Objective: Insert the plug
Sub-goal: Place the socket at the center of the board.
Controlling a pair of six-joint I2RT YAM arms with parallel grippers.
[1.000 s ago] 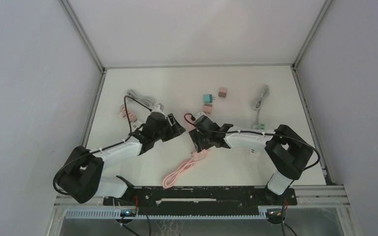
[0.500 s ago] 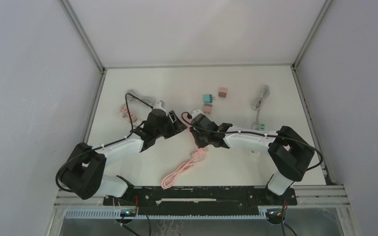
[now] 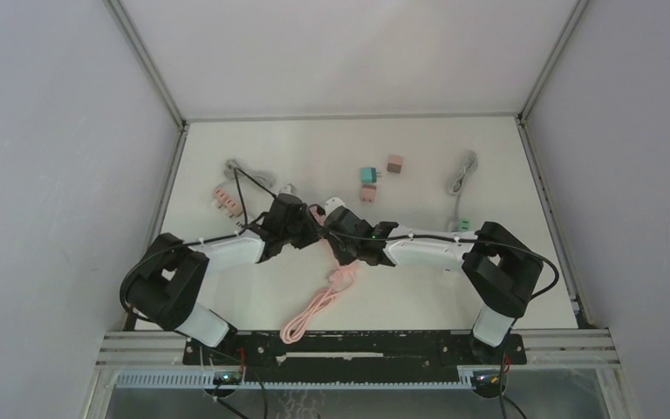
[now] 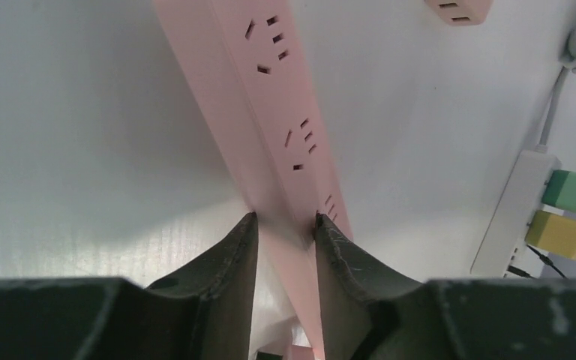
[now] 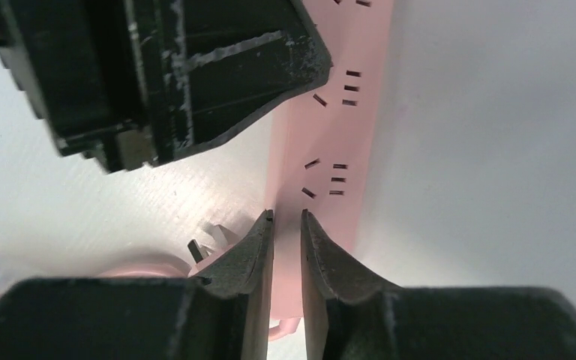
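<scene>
The plug [image 5: 201, 244] shows only as a pale corner with a dark prong, lying on the table just left of my right claw [image 5: 287, 214], where the pink cable [image 3: 314, 307] ends. I judge it small, light and rigid: I would take it by its flat body, never by the limp cable. The pink power strip [image 4: 270, 97] is smooth, hard and likely to skate. My left claw [image 4: 285, 217] pinches its sides, and my right, drawn almost together, appears to nip its thin edge.
</scene>
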